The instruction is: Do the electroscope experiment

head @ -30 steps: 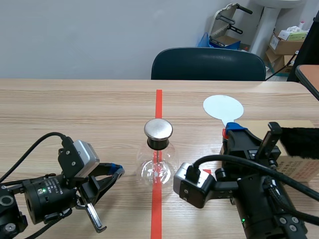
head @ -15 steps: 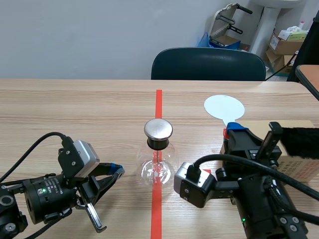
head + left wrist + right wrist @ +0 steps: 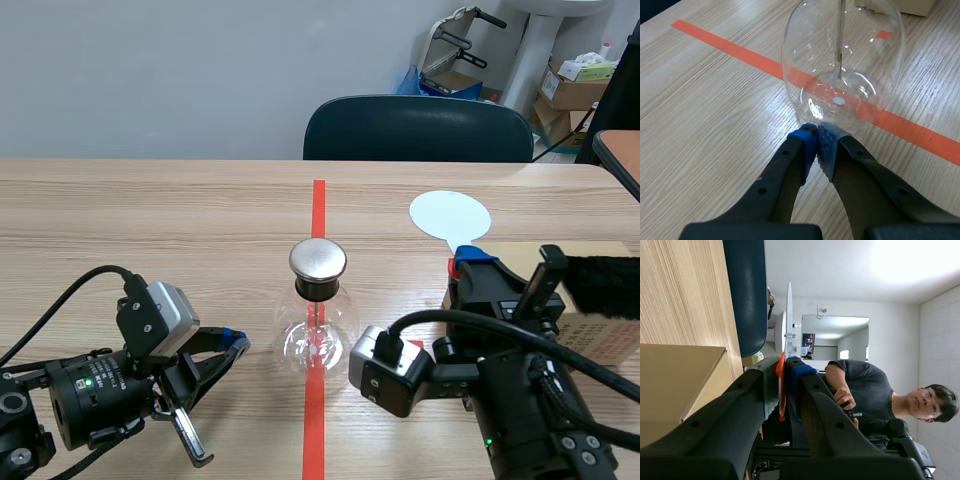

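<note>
Electroscope flask of clear round glass (image 3: 317,340), w/ a shiny round metal cap (image 3: 318,260) on a black neck, stands upright at mid tabletop (image 3: 150,220). It sits on the orange-red tape line (image 3: 318,200) running from near edge toward far edge. Thin rod (image 3: 839,40) hangs inside the glass, down from the neck.

L arm lies low by the near-left corner. Left gripper (image 3: 238,345) is clenched on nothing, blue and grey dotted pads (image 3: 807,145) pressed tog. Its tips are a little short of the flask on its left side; they don't touch the glass.

R arm sits bulky at the near-right corner. Right gripper (image 3: 470,262) is clamped on the orange-red handle (image 3: 781,385) of a flat white round disc paddle (image 3: 450,215). The handle is squeezed btw. the two pads, w/ the disc sticking out past the fingertips toward the far edge. Disc is right of the tape line, well apart from the cap, no contact w/ the flask.

Brown cardboard box (image 3: 610,340) is by the right edge, just beside the R arm, w/ a black furry piece (image 3: 603,285) on top of it. Dark blue chair (image 3: 418,130) stands behind the far edge, approx. centre. Right wrist view also catches a person in a dark T-shirt (image 3: 865,390) in the room behind the disc
</note>
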Controlling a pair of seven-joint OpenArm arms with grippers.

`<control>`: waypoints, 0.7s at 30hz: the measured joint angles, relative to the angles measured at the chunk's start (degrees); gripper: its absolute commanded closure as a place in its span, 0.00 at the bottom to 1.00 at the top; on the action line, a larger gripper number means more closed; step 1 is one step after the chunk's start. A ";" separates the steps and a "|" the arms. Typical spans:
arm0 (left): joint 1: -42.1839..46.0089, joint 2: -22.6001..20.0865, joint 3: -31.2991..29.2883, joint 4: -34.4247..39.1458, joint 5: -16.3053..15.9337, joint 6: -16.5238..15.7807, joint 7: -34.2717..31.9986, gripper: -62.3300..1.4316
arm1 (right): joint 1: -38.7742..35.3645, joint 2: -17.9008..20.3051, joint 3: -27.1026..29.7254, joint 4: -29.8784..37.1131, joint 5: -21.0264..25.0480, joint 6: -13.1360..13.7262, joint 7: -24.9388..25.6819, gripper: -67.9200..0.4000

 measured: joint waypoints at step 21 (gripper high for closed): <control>0.00 0.00 0.00 0.00 0.00 0.00 0.28 0.94 | 0.00 0.02 0.00 0.00 0.00 0.00 -1.03 0.98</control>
